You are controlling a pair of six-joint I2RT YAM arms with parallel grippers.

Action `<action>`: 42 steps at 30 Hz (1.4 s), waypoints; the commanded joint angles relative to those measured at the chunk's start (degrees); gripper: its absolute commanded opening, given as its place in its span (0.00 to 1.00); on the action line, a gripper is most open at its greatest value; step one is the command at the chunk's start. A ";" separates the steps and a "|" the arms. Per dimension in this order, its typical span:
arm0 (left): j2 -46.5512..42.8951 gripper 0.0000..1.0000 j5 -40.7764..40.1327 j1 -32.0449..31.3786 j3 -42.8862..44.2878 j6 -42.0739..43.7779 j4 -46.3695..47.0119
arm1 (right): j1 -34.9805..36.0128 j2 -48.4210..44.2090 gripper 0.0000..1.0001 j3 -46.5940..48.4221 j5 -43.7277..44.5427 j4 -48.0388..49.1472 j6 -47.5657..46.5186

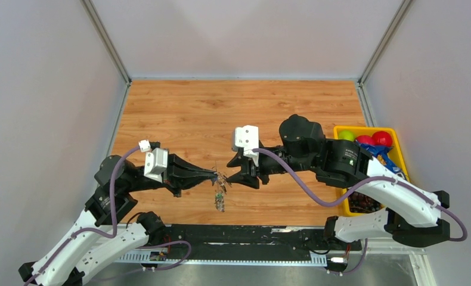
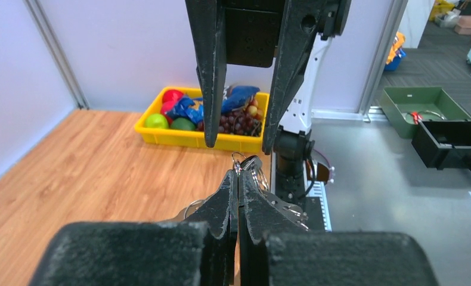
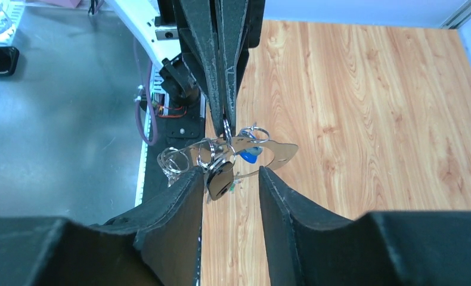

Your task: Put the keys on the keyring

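Observation:
My left gripper is shut, its tips pinching a small ring of the keyring bunch and holding it above the table. In the right wrist view the thin silvery oval keyring hangs from those shut fingers, with a blue tag, small clear rings and a black-headed key. My right gripper is open, its tips on either side of the black-headed key, which lies against my left-hand finger. More bits dangle below.
A yellow bin of toy fruit stands at the table's right edge and shows in the left wrist view. Off the table, a green tray and a black box stand on the grey floor. The arm bases and black rail line the near edge.

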 commanded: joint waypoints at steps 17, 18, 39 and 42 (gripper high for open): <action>-1.94 0.00 -0.28 -0.02 -2.55 -4.74 17.98 | 0.31 0.07 0.06 1.38 -0.52 7.89 4.00; -1.99 0.00 -0.33 -0.02 -2.51 -4.79 18.22 | 0.31 0.07 0.03 1.29 -0.64 7.89 4.04; -1.49 0.00 0.14 -0.01 -2.82 -5.59 20.60 | 0.93 -3.33 0.28 0.39 2.18 8.37 3.26; -1.35 0.00 0.46 -0.07 -2.48 -5.24 19.66 | 0.94 -2.65 0.31 1.89 1.69 6.47 2.64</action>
